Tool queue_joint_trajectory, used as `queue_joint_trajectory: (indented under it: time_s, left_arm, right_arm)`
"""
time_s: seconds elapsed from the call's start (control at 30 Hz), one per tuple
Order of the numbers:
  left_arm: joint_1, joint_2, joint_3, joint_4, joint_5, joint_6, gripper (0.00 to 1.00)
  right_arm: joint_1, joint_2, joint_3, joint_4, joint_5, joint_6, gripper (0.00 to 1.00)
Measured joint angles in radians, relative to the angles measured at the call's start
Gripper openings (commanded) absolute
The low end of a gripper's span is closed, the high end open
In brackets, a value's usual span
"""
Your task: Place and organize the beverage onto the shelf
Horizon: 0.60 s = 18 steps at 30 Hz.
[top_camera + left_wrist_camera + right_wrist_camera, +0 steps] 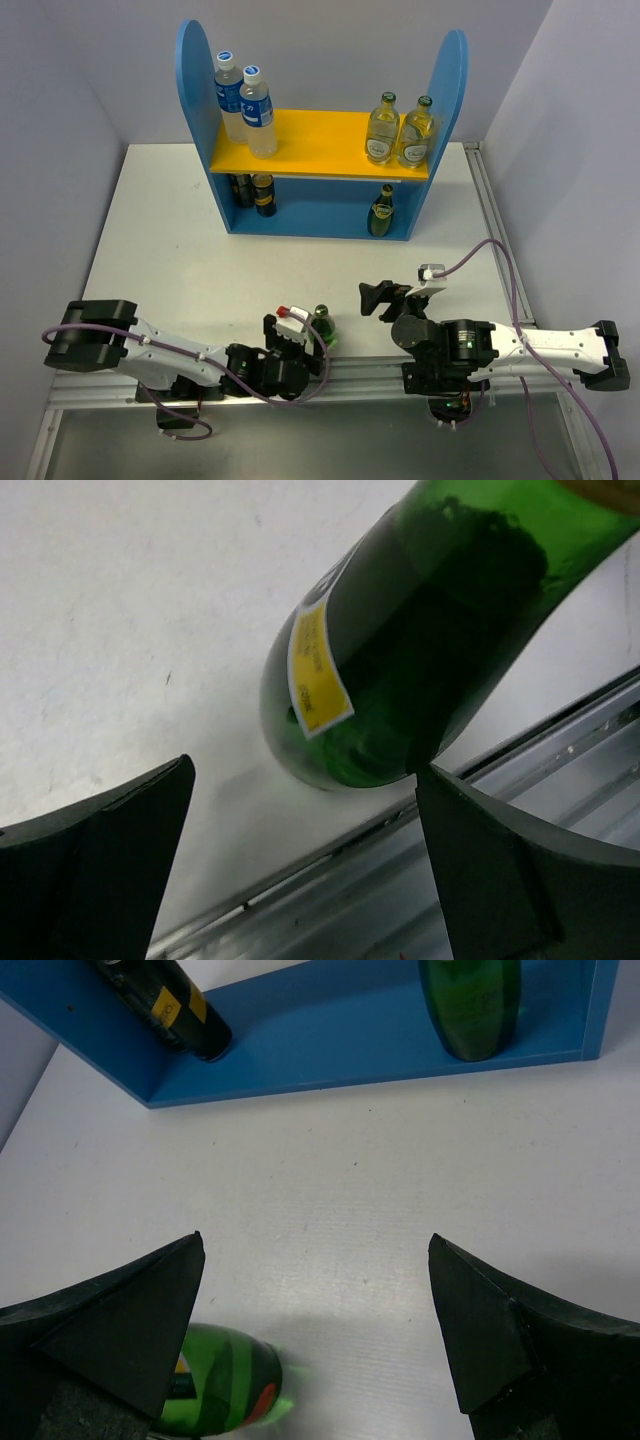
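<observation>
A green glass bottle (321,325) stands on the white table near the front edge. My left gripper (297,335) is open and empty right beside it. In the left wrist view the bottle (400,650) with its yellow label sits just beyond the fingertips, close to the right finger, and the left gripper (305,765) holds nothing. My right gripper (376,298) is open and empty, facing the blue shelf (320,225). In the right wrist view the right gripper (315,1237) is over bare table, with the green bottle (220,1390) at lower left.
The yellow upper board (320,145) holds two water bottles (245,105) at left and two pale glass bottles (400,130) at right. The lower level holds two dark bottles (252,192) at left and a green bottle (381,210) at right. A metal rail (350,385) runs along the front edge.
</observation>
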Motion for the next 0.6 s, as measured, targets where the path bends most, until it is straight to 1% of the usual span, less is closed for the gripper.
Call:
queue_joint_trajectory:
  time_s: [0.13, 0.23, 0.37, 0.47, 0.5, 0.53, 0.57, 0.6]
  left_arm:
    - [0.081, 0.017, -0.056, 0.243, 0.066, 0.159, 0.99]
    - [0.135, 0.076, -0.060, 0.399, 0.117, 0.257, 0.99]
    - [0.188, 0.166, -0.059, 0.532, 0.175, 0.331, 0.99]
    - [0.221, 0.216, -0.051, 0.607, 0.204, 0.360, 0.86]
    - [0.230, 0.225, -0.047, 0.621, 0.211, 0.367, 0.76]
    - [0.237, 0.234, -0.043, 0.638, 0.224, 0.370, 0.69]
    - [0.240, 0.239, -0.039, 0.642, 0.221, 0.383, 0.58]
    - [0.242, 0.243, -0.037, 0.651, 0.220, 0.389, 0.51]
  right_arm:
    - [0.000, 0.001, 0.000, 0.000, 0.003, 0.001, 1.00]
    - [0.000, 0.002, 0.000, 0.000, 0.005, 0.001, 1.00]
    - [0.000, 0.004, 0.000, 0.000, 0.006, 0.004, 1.00]
    - [0.000, 0.003, 0.000, -0.001, 0.006, 0.007, 1.00]
    - [0.000, 0.003, 0.000, -0.001, 0.007, 0.009, 1.00]
    - [0.000, 0.002, 0.000, -0.001, 0.007, 0.010, 1.00]
    - [0.000, 0.000, -0.001, -0.001, 0.007, 0.011, 1.00]
    - [0.000, -0.001, -0.002, -0.001, 0.008, 0.011, 1.00]
